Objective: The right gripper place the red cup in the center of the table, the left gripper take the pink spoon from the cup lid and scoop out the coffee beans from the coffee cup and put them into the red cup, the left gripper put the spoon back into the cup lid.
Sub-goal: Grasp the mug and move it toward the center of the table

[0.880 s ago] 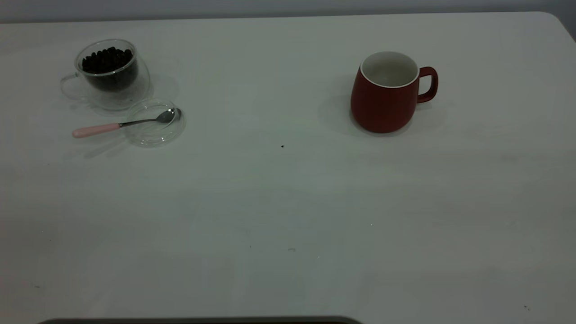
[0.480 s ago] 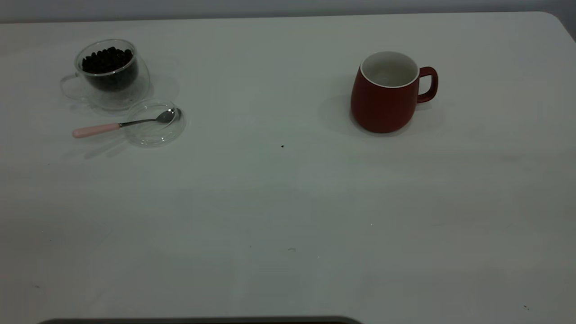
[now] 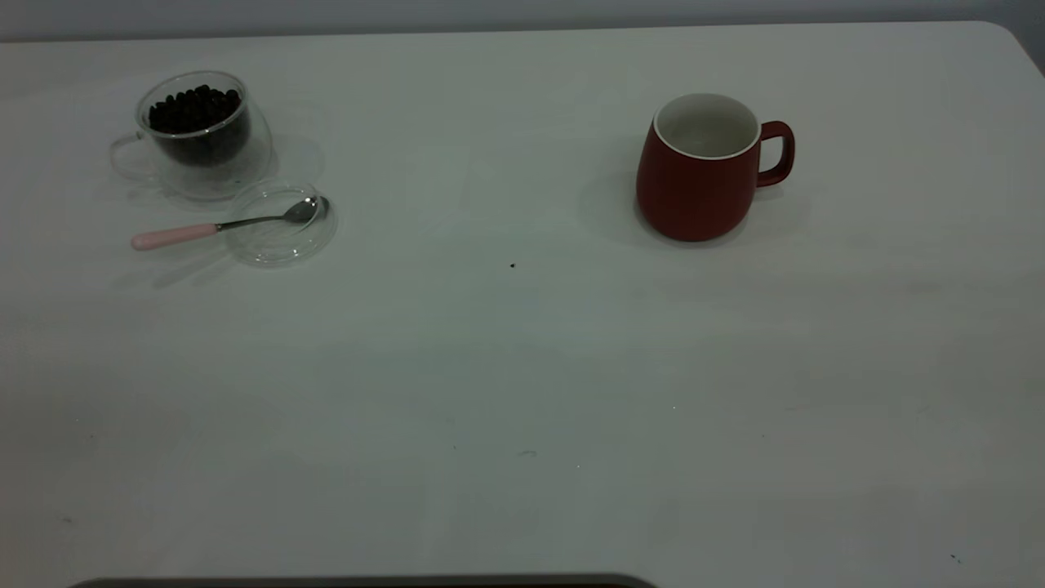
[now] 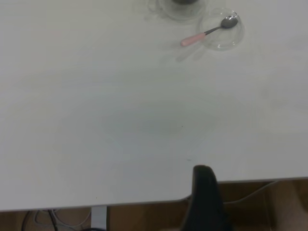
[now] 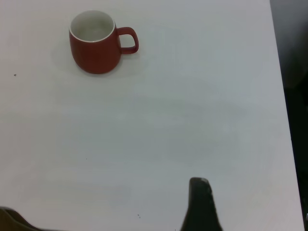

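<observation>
red cup (image 3: 695, 180) unmoved, spoon (image 3: 220, 225) too

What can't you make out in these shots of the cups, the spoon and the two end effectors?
- Left end effector: left wrist view shows one dark finger cut off by the frame edge; open or shut unknown.
- Right end effector: same in the right wrist view.
- Both arms: outside the exterior view.
- Coffee cup: cropped by the left wrist view's edge.
- Red cup: its inside bottom is hidden by its wall.

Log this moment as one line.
red cup: right side, empty | pink spoon: on cup lid | coffee beans: in coffee cup
</observation>
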